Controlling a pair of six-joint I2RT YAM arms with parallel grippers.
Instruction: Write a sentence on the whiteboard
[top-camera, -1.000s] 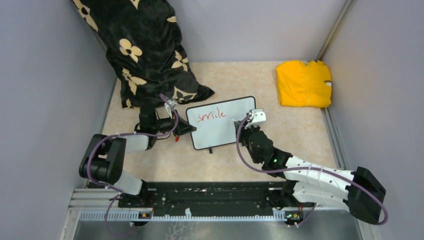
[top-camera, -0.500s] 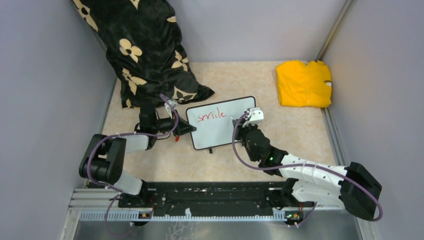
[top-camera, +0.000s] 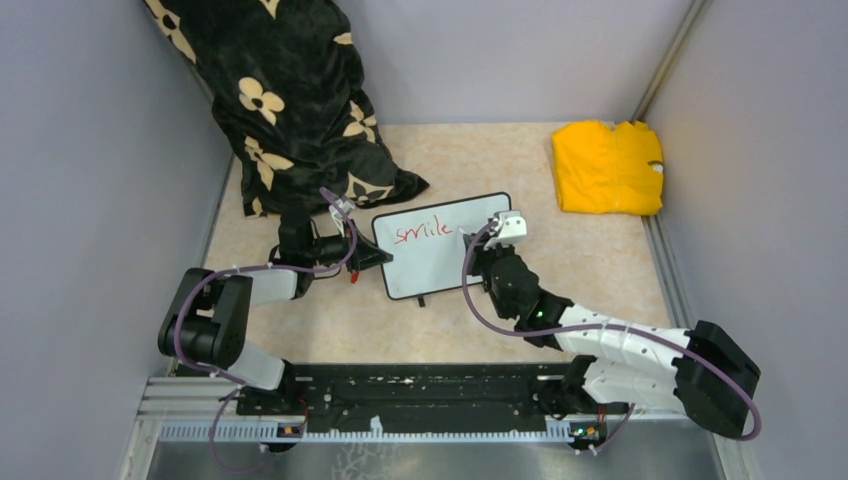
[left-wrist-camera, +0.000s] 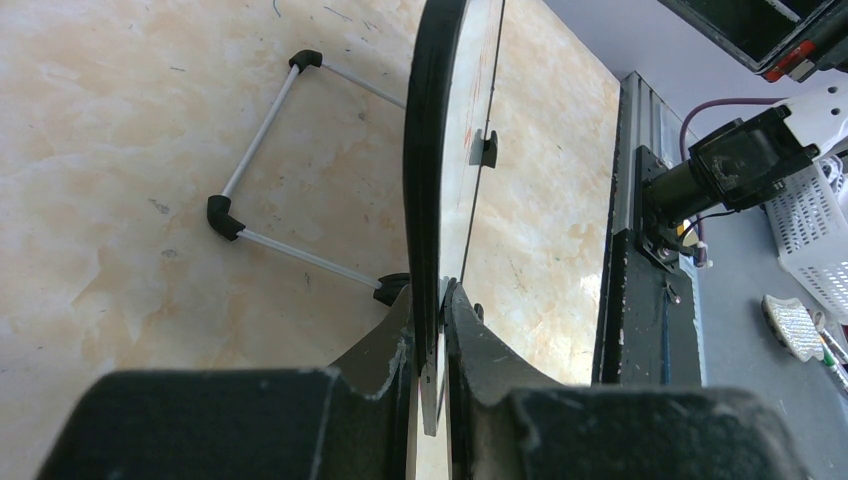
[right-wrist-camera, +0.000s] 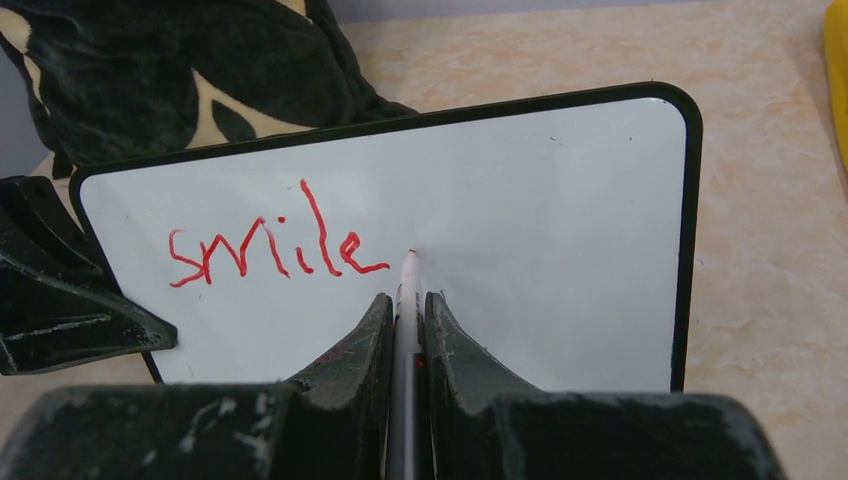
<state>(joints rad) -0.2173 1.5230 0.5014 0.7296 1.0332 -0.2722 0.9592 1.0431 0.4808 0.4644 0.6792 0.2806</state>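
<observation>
The whiteboard (top-camera: 447, 268) stands tilted on the table, with black frame and rounded corners. The sentence (top-camera: 422, 232) is a single red word, "smile" (right-wrist-camera: 275, 250), on the upper left of the whiteboard (right-wrist-camera: 560, 200). My right gripper (right-wrist-camera: 405, 298) is shut on a white marker (right-wrist-camera: 408, 272). The marker's tip touches the board just right of the last "e". From above, the right gripper (top-camera: 480, 246) sits at the board's right half. My left gripper (left-wrist-camera: 430, 292) is shut on the whiteboard's left edge (left-wrist-camera: 424, 150) and also shows from above (top-camera: 367, 254).
A black pillow with cream flowers (top-camera: 290, 100) leans at the back left, close behind the board. A folded yellow cloth (top-camera: 607, 167) lies at the back right. A small red part is attached to the left gripper. Grey walls close in both sides.
My right arm has shifted a little left and toward the board, bringing the marker closer to the end of "smile". The left arm and the board have not moved.
</observation>
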